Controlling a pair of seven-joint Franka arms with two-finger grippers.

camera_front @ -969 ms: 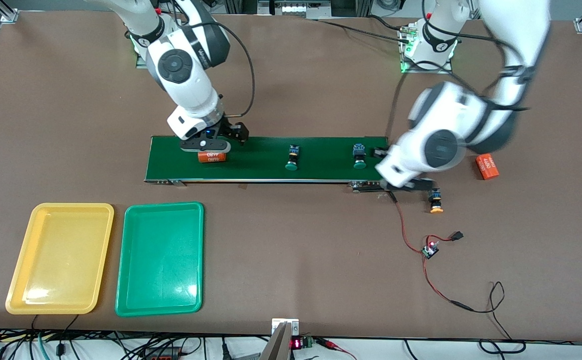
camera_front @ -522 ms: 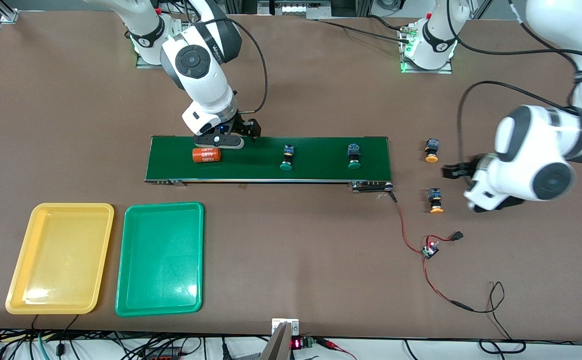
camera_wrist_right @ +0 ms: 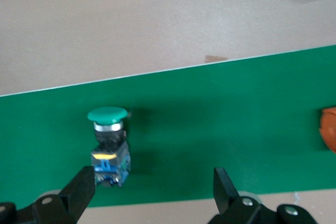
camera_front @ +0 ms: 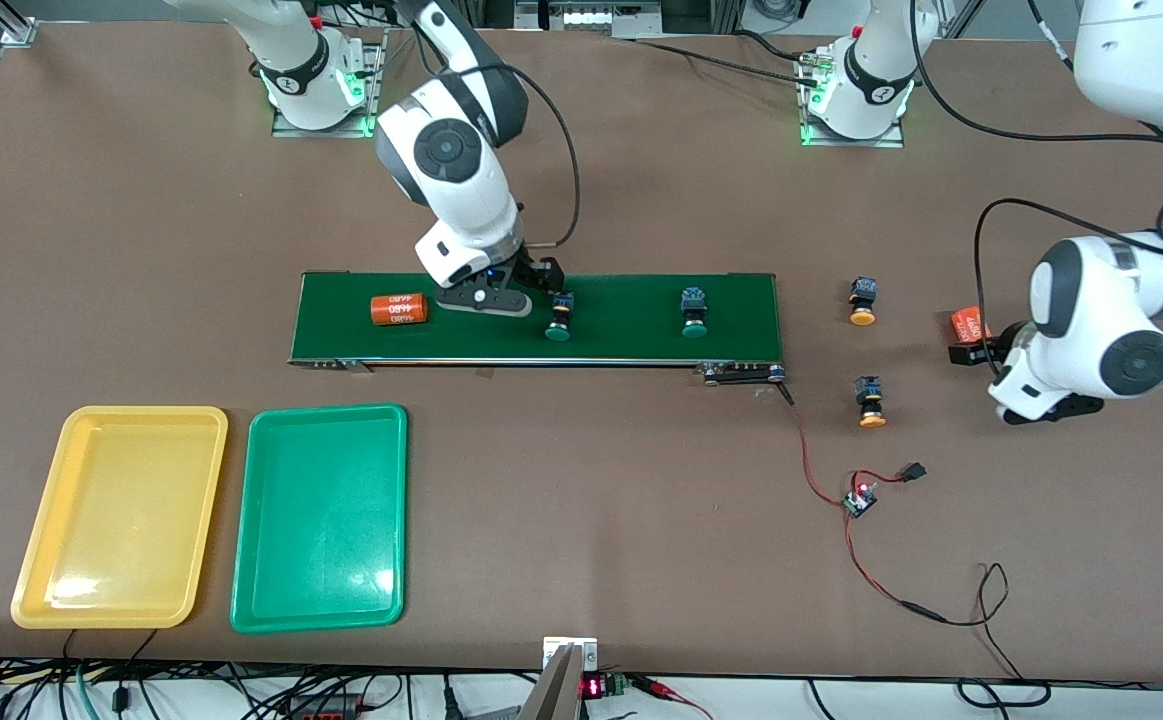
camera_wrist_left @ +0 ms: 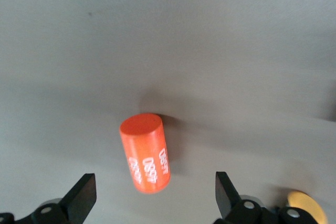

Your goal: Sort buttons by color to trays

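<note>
The right tool [camera_front: 519, 290] is seen low over the dark-green conveyor belt [camera_front: 621, 345], its fingers spread wide and nothing held. One green-capped button [camera_front: 559, 320] lies on the belt just beside it; in the right wrist view that button [camera_wrist_right: 108, 145] is found close by one open finger [camera_wrist_right: 79, 190] (not centred between the two). A second green-capped button [camera_front: 693, 313] is seen on the belt toward the left arm's end. An orange cylinder [camera_front: 399, 309] lies on the belt toward the right arm's end.

The left tool [camera_front: 991, 370] is held open and empty over a second orange cylinder [camera_wrist_left: 146, 152] on the counter [camera_front: 581, 520]. Two orange-capped buttons [camera_front: 862, 301] [camera_front: 871, 400] lie on the counter between the belt and that tool. The yellow tray [camera_front: 36, 560] and green tray [camera_front: 251, 560] lie nearer the front camera.
</note>
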